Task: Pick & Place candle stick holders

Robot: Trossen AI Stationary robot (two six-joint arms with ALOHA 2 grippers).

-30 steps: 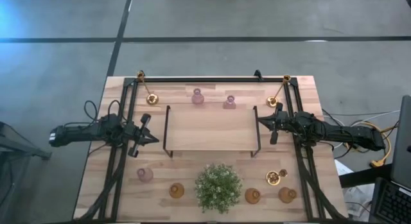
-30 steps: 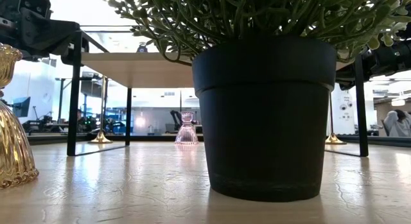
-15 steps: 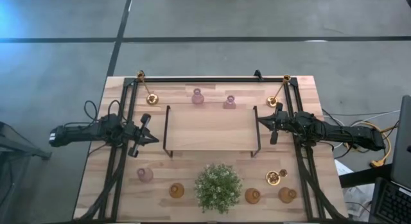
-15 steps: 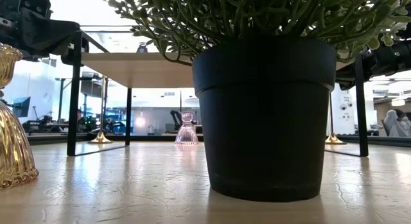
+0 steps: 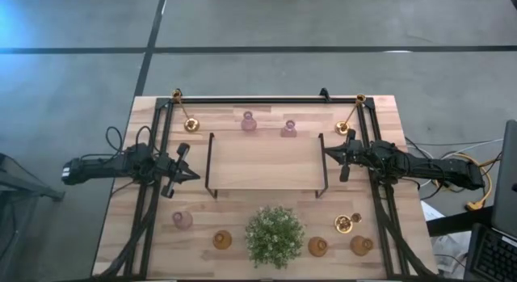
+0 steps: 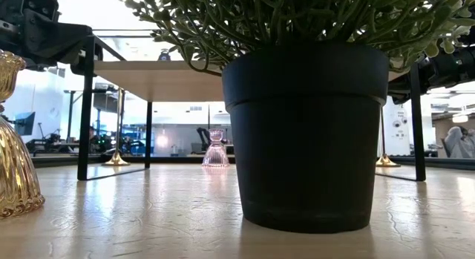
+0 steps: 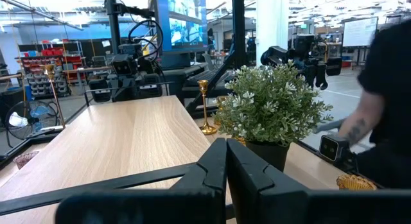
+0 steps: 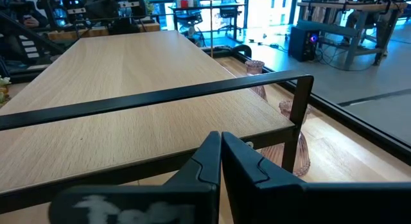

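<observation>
Candle stick holders apart from hands

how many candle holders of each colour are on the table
brass: 3
pink-lilac glass: 3
amber-orange glass: 3
total: 9

Lighting: even, bright overhead light; soft short shadows on the pale wooden bench. Blue cast at the high view's upper left corner. Low view: strong backlight from bright windows; matte black plant pot in silhouette, sheen on benchtop. Near amber ribbed glass holder soft-focused.
</observation>
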